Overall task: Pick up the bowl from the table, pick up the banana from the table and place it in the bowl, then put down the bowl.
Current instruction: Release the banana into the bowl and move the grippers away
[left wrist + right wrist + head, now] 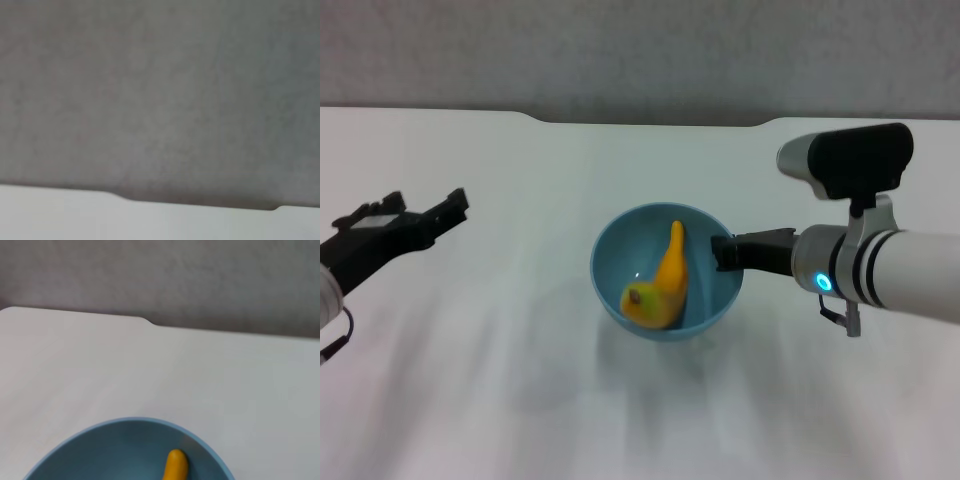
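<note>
The banana [662,283] is lying inside the bowl [620,250], its long axis running from the near-left part of the basin up toward the far-right rim. Its narrow tip is pointing away from the robot and leaning against the far inner wall, while the thicker end with the small dark spot is facing the robot, low in the bowl. In the right wrist view only the rounded yellow-orange tip [176,465] is showing, rising above the blue inner wall [115,450].

The right gripper [722,252] is reaching in from the right and is closing on the bowl's right rim, its dark fingers clamped on the edge. The bowl is casting a soft shadow beneath and toward the robot, so it is probably being held slightly off the table [500,380], though contact is hard to judge from here.

The left gripper [458,205] is hanging well to the left of the bowl, above the tabletop, with its dark fingers standing apart and holding nothing.

The table is stretching out plain, white and flat, with a shallow notch [650,122] cut in its far edge. Behind it a dull grey wall [160,90] is filling the background. A small ring light [823,282] is glowing blue-white on the right arm's wrist; no readable writing is showing anywhere.
</note>
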Available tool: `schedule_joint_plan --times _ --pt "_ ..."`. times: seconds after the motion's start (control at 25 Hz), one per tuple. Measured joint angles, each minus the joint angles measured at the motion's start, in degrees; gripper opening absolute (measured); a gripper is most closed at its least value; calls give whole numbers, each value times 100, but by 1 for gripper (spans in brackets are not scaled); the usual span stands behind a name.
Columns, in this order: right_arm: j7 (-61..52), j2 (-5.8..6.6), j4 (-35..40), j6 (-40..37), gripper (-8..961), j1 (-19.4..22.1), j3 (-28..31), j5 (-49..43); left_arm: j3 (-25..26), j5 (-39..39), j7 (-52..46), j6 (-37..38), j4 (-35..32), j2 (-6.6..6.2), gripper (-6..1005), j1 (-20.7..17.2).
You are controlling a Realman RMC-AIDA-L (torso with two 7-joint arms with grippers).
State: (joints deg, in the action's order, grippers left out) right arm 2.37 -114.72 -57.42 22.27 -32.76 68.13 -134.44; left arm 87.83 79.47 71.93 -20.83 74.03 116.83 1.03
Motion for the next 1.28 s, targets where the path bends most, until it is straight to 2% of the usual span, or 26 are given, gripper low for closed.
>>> schedule_joint_plan --times 0.12,0.32,0.4,0.72,1.28 --pt "414 0 347 304 42 -280 243 601 48 -35 -2 -17 -163 2 896 13" --pt "1226 0 1283 1218 42 -1038 851 1568 52 -37 -4 -19 -228 5 896 50" --pt "1553 -18 1552 1348 42 -1175 920 1861 55 -37 -4 -16 -230 6 896 54" --pt "1828 -45 2018 1284 41 -1217 891 1978 59 -37 -4 7 -232 6 896 66" --pt "1937 -41 2042 990 41 -1193 677 1930 59 -37 9 24 -231 6 895 41"
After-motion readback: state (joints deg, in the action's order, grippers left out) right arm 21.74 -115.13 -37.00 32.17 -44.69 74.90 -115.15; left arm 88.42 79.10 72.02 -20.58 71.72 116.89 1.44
